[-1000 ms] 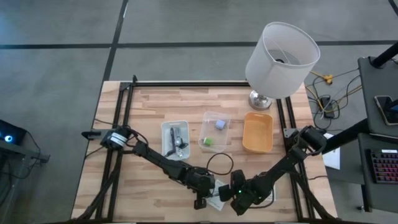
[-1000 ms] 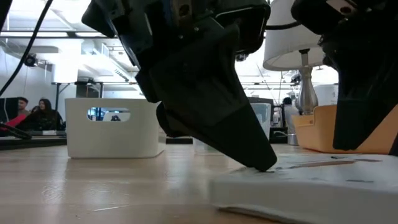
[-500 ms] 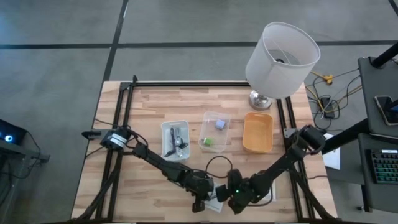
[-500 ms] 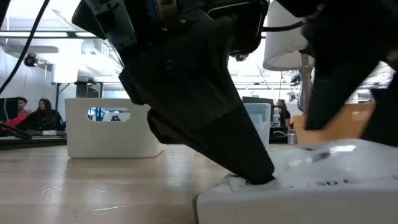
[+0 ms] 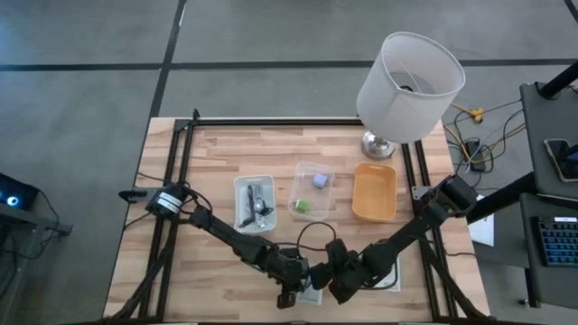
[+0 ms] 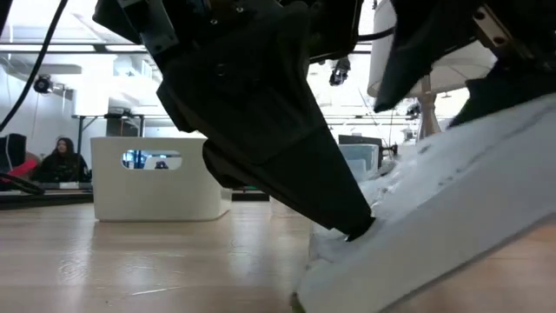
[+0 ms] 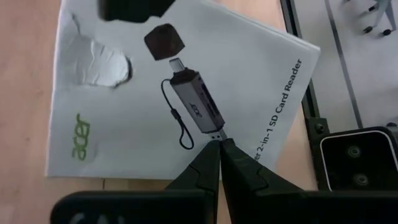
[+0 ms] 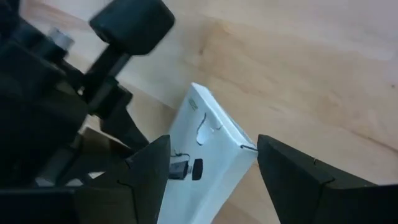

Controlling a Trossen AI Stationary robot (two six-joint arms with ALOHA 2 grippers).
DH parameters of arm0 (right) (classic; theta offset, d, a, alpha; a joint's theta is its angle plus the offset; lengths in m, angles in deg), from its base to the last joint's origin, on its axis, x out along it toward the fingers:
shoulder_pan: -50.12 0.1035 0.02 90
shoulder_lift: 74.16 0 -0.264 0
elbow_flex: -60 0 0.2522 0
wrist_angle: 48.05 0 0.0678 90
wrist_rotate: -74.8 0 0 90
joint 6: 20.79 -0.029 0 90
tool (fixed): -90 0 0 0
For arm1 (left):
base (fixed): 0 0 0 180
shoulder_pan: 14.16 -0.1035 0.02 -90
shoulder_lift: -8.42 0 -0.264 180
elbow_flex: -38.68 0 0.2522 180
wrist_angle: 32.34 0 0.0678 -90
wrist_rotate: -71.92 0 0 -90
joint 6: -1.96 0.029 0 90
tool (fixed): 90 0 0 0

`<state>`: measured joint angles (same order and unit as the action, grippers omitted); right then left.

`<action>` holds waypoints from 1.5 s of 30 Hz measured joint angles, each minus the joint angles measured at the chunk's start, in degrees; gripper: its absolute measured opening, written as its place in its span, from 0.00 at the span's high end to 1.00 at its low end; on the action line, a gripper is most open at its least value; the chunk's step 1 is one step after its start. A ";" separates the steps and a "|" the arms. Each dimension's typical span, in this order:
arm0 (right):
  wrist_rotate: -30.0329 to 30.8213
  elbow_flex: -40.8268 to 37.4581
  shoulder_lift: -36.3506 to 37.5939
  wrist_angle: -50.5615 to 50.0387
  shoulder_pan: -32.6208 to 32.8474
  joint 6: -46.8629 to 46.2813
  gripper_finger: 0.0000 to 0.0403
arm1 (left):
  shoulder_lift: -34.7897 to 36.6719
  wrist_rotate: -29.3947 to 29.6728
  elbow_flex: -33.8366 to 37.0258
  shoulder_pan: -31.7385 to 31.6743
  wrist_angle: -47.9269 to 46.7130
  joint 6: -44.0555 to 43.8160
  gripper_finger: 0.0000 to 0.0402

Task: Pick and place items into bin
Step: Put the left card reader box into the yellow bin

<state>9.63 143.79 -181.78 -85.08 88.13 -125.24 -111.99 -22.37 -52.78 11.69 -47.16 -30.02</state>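
We are seeing both arms meeting near the bench's (image 5: 217,144) front edge, around its middle. A flat white packet (image 7: 180,106) with black print, showing a card reader drawing, is lying there. In the low view one edge of the packet (image 6: 452,200) is tilting up off the wood while the other edge is resting on the bench.

The left gripper (image 7: 219,149) is pressing its clenched fingertips down on the packet's printed face, fingers meeting with no gap. The right gripper (image 8: 208,165) is straddling the packet's end, its fingers (image 8: 298,177) spread either side; the packet is sitting between them, and we cannot tell whether they are touching it.

Farther back, mid-bench, three bins are standing in a row: a white bin (image 5: 253,203) holding dark tool pieces, a clear bin (image 5: 312,190) holding a lavender-blue block (image 5: 320,181) and a green piece (image 5: 301,205), and an orange bin (image 5: 374,191). A lamp (image 5: 408,77) is standing at the back right corner.
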 joint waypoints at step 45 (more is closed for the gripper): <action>-7.95 2.15 -0.17 -3.74 -2.11 4.38 0.91 | 2.74 9.00 2.43 0.42 3.17 0.79 1.00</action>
<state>1.68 145.94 -181.95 -88.81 86.02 -120.86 -109.24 -13.37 -50.34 12.11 -44.00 -29.23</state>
